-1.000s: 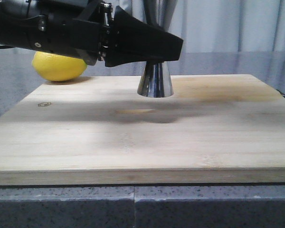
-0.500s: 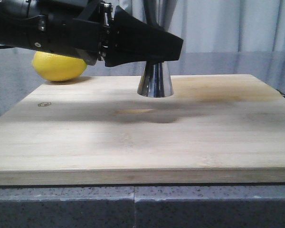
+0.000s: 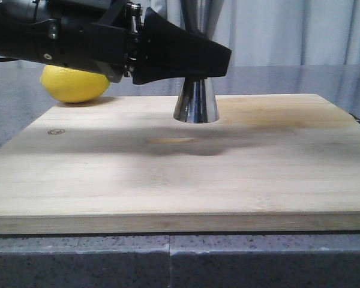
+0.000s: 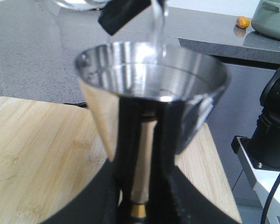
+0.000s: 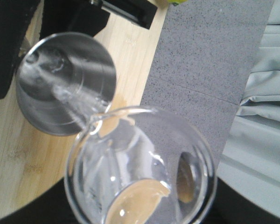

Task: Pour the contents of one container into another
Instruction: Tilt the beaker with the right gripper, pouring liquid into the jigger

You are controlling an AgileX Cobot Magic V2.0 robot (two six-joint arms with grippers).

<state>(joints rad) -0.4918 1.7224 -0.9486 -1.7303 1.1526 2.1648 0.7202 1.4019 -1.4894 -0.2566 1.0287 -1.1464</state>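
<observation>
jigger (image 3: pixel 195 102): mirror-bright silver steel
glass (image 5: pixel 142 172): clear, colourless
cutting board (image 3: pixel 180 174): pale tan wood, fine lengthwise grain
lemon (image 3: pixel 74 83): bright yellow
left gripper (image 3: pixel 219 60): matte black
countertop (image 5: pixel 205 51): grey, speckled
curtain (image 3: pixel 288 33): pale grey-white, pleated

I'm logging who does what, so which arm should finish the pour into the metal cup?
The right arm, most likely. Its end effector holds the tilted glass above the metal cup, with water streaming in. The left end effector grips the cup's stem, so it is best placed just to steady it.
</observation>
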